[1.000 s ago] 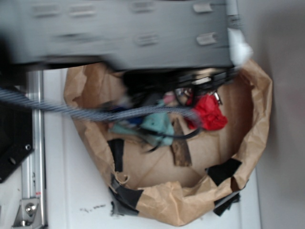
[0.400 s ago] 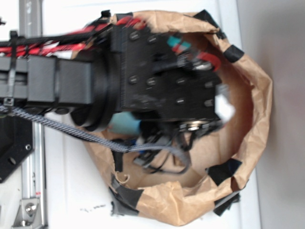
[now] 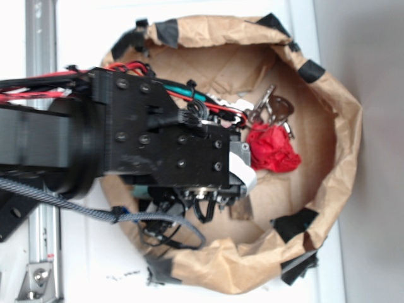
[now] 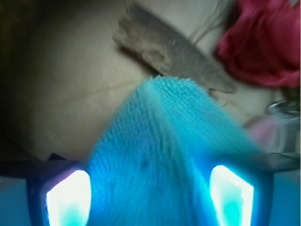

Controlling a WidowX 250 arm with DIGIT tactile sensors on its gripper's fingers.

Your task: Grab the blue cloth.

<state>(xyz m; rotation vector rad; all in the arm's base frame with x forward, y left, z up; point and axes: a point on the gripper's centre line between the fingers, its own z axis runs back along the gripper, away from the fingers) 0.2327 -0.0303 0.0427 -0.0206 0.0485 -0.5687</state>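
Between end effector [image 4: 149,193] fingers, blue cloth [image 4: 160,141]

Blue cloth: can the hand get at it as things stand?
Probably yes. In the wrist view the blue cloth lies between the hand's two fingers, nothing in between. Whether it is gripped, I can't tell.

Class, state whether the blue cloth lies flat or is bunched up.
Bunched up: the blue cloth rises in a peaked ridge between the gripper fingers.

Brown paper bag [image 3: 341,158], red cloth wad [image 3: 273,149], keys [image 3: 273,108]
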